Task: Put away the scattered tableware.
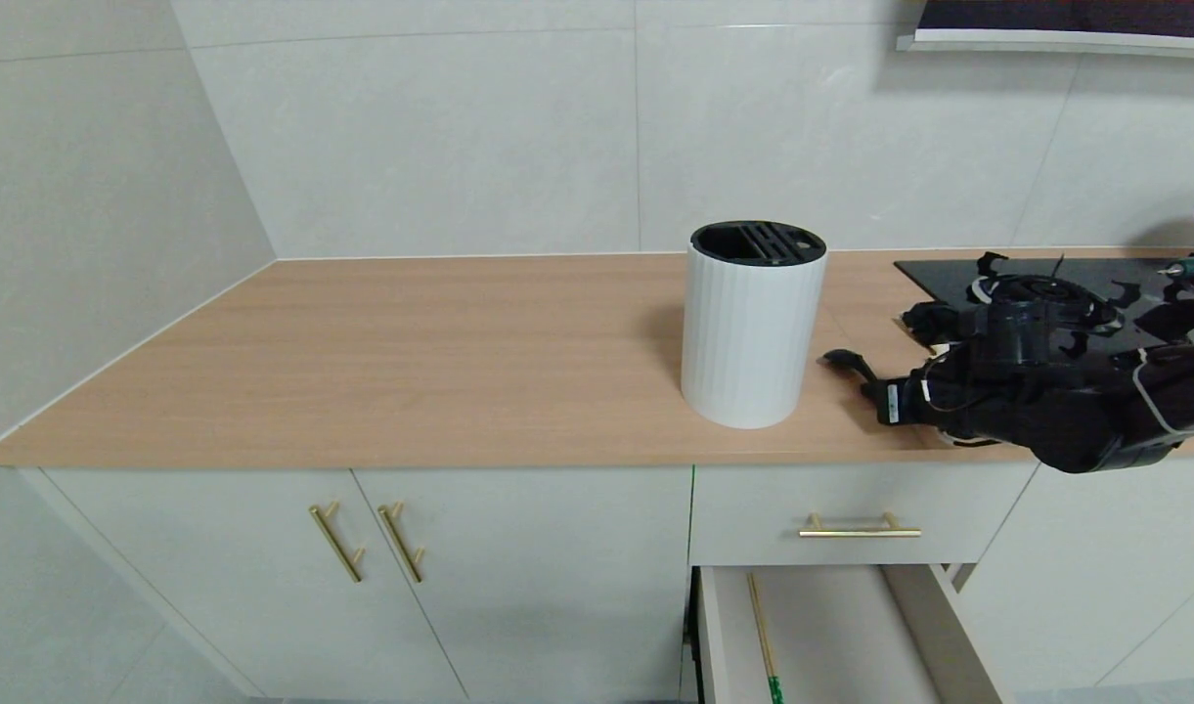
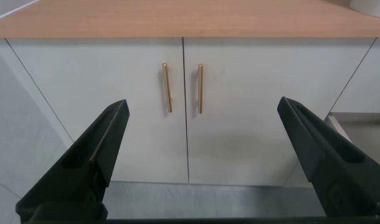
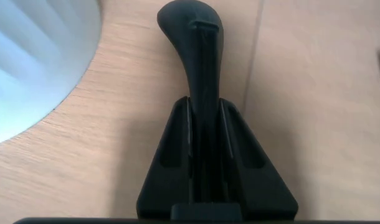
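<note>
- Over the desk (image 1: 460,342), by the holder (image 1: 753,323), our right jaws hold a black handle (image 1: 844,360).
- Left wrist: our left jaws gape before cupboard doors (image 2: 115,81).
- Right wrist: handle clamped; lifting carelessly, we might topple the holder.

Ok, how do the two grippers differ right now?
The left gripper is open and empty; the right gripper is shut on a black handle. The left faces the cupboard doors; the right is over the counter, beside the white holder. Both are black.
</note>
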